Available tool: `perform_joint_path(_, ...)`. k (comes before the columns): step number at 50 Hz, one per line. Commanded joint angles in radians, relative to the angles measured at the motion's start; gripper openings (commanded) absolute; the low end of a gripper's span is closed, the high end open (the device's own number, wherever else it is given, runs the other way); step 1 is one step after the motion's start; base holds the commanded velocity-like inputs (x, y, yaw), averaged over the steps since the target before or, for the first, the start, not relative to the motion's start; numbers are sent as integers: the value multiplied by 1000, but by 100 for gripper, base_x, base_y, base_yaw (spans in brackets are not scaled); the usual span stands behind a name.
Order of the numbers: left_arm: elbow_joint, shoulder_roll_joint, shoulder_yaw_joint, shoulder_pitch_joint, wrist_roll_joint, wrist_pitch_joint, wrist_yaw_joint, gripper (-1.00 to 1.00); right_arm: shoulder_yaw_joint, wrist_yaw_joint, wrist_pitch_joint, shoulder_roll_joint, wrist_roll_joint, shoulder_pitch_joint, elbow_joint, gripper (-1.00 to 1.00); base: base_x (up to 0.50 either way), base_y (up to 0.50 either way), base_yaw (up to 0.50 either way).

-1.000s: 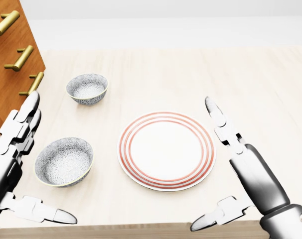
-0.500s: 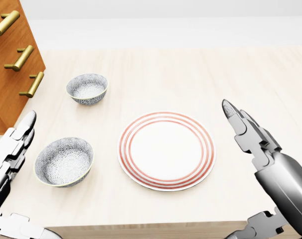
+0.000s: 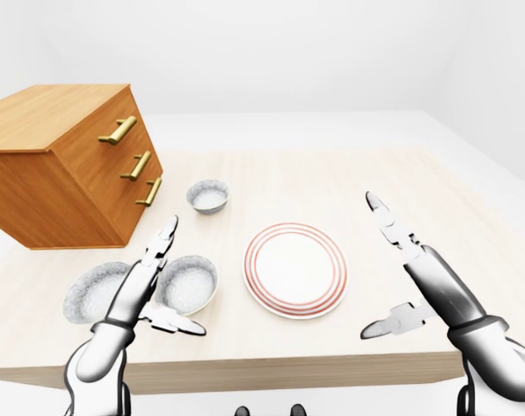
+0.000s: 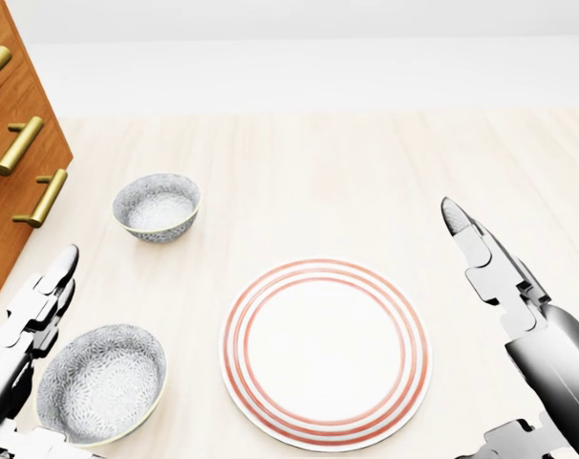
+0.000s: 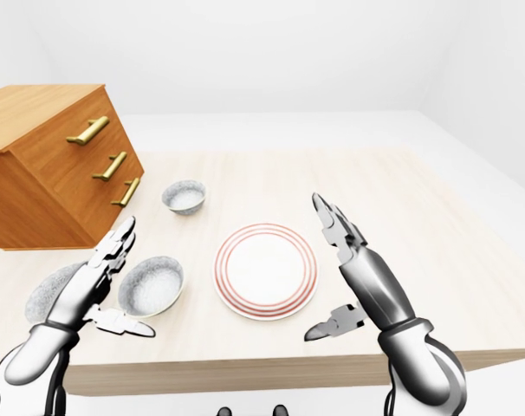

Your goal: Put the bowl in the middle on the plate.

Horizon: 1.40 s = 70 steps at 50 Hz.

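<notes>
Three patterned grey bowls lie on the pale wooden table. The middle bowl (image 3: pixel 190 284) sits left of the red-ringed white plate (image 3: pixel 295 269), with another bowl (image 3: pixel 87 292) further left and a small one (image 3: pixel 208 196) higher up. My left hand (image 3: pixel 184 277) is open around the middle bowl, its fingers (image 3: pixel 157 256) along the bowl's left rim and the thumb by its lower edge. My right hand (image 3: pixel 366 264) hangs open to the right of the plate, with nothing in it. In the head view the middle bowl (image 4: pixel 100 382) lies at the lower left.
A wooden chest of drawers (image 3: pixel 68 173) with brass handles stands at the table's upper left, close to the small bowl. The table's near edge (image 3: pixel 271 368) runs just below both hands.
The head view has shifted: plate and bowls sit lower and look larger. My left hand has dropped towards the lower-left corner, and my right hand has moved right and down.
</notes>
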<state>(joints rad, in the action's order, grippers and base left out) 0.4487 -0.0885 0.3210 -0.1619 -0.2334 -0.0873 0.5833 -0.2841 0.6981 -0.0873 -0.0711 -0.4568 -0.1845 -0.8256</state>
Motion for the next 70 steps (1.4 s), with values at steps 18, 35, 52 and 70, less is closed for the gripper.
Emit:
perform_joint_path(18,73,22,-27,-24,-15,0,9,100,12,0,0,29,6,3,30,100,7,0,0)
perform_joint_path(35,81,-23,-52,41,-104,0,-14,100,78,-462,0,125,361,-160,367,100,0,0,0)
perform_joint_path(52,84,-37,-27,56,-258,0,50,100,91,-476,0,110,368,-158,381,100,0,0,0)
perform_joint_path(70,-34,-56,-21,41,-340,74,9,100,93,-476,0,110,371,-161,376,100,0,0,0)
